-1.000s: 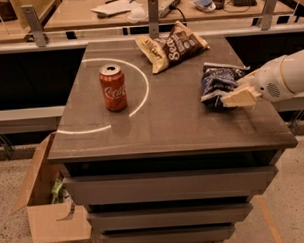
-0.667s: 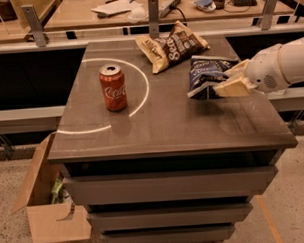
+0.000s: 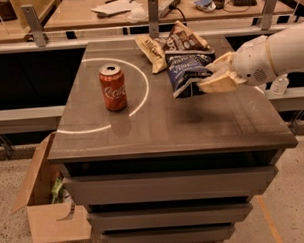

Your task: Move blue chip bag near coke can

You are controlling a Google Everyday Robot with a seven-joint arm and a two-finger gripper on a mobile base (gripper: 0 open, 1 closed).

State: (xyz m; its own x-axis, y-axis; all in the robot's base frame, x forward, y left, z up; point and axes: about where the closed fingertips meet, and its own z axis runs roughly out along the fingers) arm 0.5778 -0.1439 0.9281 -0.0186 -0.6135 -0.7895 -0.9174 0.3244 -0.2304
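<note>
Pincer [image 3: 207, 77] lifted blue chip bag [image 3: 185, 71] beside brown bag [image 3: 183, 40].

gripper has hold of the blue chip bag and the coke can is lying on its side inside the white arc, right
Not quite. The camera view shows the coke can standing upright, silver top up, not on its side. The rest holds: the can is inside the white arc, and the gripper, over the right part of the table, is shut on the blue chip bag.

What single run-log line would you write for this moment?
gripper: above table right side, shut on blue chip bag | bag: held off surface, right of coke can | can: upright, left
</note>
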